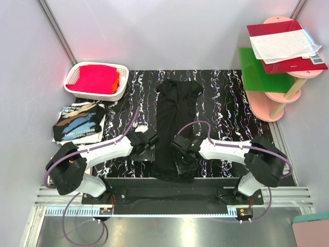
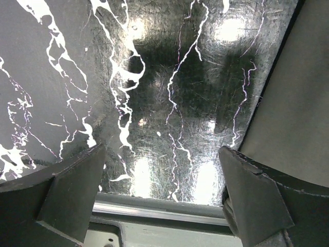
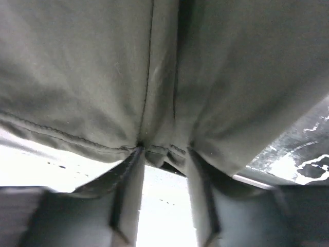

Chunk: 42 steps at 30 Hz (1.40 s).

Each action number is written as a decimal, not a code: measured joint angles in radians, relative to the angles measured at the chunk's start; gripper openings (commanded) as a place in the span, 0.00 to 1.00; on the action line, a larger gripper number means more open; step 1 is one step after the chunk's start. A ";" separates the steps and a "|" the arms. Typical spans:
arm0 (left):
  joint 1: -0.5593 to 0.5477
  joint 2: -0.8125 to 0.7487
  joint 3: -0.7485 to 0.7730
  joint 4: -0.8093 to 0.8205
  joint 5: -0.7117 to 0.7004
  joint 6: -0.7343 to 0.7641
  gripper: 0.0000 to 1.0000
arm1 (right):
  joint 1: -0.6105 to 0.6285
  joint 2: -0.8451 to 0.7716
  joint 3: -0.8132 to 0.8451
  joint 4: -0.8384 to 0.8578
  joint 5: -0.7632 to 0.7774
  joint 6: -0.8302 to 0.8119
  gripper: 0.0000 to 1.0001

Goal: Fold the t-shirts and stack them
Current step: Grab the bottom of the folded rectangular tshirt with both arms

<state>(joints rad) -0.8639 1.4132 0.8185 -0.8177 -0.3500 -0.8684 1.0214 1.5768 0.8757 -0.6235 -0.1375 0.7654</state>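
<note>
— Where is the black t-shirt (image 1: pixel 176 123)?

— It lies as a long narrow strip in the middle of the marbled surface (image 1: pixel 226 108), running from near to far. My right fingers (image 3: pixel 126 206) are drawn close together on its near hem, with the seam bunched between their tips.

— And your left?

— My left fingers (image 2: pixel 72 200) stand wide apart over bare surface, gripping nothing, just left of the shirt's near end.

— Anything further out?

— A folded printed t-shirt (image 1: pixel 79 123) lies at the left. Just beyond it, a white basket (image 1: pixel 105 95) holds red cloth (image 1: pixel 95 78).
</note>
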 measured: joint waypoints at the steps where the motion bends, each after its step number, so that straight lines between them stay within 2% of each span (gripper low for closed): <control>1: 0.000 0.000 0.000 0.000 0.001 0.000 0.99 | 0.000 -0.006 0.000 -0.003 0.008 -0.001 0.66; 4: 0.000 -0.006 -0.002 0.005 0.005 -0.005 0.99 | 0.001 -0.078 -0.002 -0.022 0.043 0.006 0.66; 9: 0.000 -0.107 -0.043 0.044 0.006 -0.025 0.97 | 0.003 -0.357 -0.035 -0.031 0.149 0.048 0.64; 14: 0.000 -0.224 -0.104 0.106 0.021 -0.047 0.95 | 0.005 -0.645 -0.194 -0.033 0.248 0.164 0.59; 17: 0.002 -0.233 -0.157 0.171 0.061 -0.062 0.93 | 0.005 -0.721 -0.317 -0.054 0.254 0.255 0.58; 21: 0.002 -0.221 -0.260 0.291 0.150 -0.095 0.90 | 0.005 -0.733 -0.435 -0.063 0.237 0.347 0.57; 28: 0.004 -0.186 -0.304 0.584 0.276 -0.158 0.89 | 0.005 -0.716 -0.493 0.014 0.209 0.412 0.57; 31: 0.004 -0.158 -0.305 0.649 0.316 -0.169 0.87 | 0.005 -0.690 -0.508 0.068 0.199 0.418 0.57; 37: 0.003 -0.125 -0.301 0.692 0.366 -0.185 0.82 | 0.005 -0.654 -0.515 0.150 0.196 0.420 0.57; 42: -0.004 -0.116 -0.259 0.586 0.352 -0.195 0.84 | 0.005 -0.627 -0.515 0.199 0.195 0.420 0.57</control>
<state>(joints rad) -0.8677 1.2968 0.5598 -0.2314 0.0021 -1.0630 1.0260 0.9497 0.3603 -0.4244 0.0574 1.1854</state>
